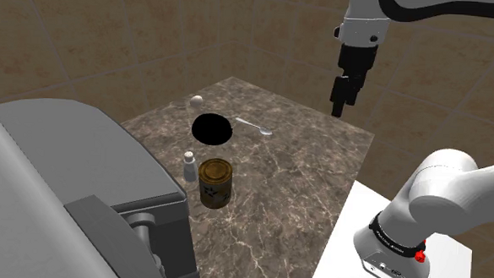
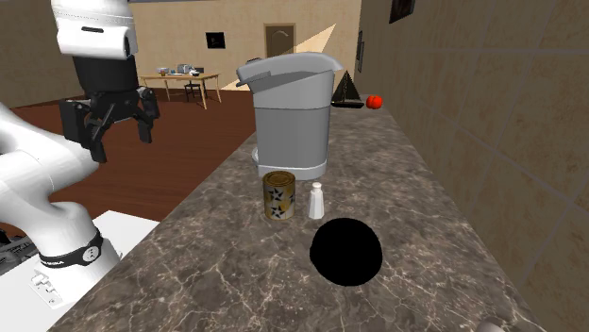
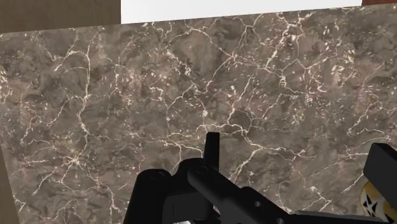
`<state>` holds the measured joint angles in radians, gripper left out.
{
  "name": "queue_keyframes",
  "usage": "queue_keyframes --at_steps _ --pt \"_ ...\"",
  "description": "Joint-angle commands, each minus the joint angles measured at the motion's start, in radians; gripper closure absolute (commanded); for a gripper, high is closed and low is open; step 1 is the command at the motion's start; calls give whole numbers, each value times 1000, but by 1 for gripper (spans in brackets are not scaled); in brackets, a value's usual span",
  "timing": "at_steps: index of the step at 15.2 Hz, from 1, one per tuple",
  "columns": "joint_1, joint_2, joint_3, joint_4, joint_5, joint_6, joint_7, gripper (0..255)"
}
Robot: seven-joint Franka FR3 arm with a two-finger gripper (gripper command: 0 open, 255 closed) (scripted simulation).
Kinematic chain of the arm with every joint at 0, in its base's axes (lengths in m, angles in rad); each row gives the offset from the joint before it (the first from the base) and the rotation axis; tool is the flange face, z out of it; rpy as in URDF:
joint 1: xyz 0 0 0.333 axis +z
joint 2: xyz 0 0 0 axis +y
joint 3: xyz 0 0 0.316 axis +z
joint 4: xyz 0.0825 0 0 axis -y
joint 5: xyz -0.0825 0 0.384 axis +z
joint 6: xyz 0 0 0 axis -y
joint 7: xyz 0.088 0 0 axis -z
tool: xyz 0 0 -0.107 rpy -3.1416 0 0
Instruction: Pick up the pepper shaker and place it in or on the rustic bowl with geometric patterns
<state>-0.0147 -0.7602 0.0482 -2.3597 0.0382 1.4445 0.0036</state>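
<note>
The upright pepper shaker is seen well below the open, empty end effector, toward the shoulder view's left

No text, number or sign can be read on anything

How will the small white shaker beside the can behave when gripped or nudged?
Likely tips easily: the shaker is upright, taller than wide, on a small base. Probably light and rigid given its small, plain body; its smooth-looking round sides might slip in a pinch. The can stands close beside it, so a sideways nudge could knock it into that.
</note>
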Motion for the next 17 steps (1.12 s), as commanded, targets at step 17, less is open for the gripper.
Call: queue_keyframes --at_steps 17 --pt "61 438 248 122 26 412 215 0"
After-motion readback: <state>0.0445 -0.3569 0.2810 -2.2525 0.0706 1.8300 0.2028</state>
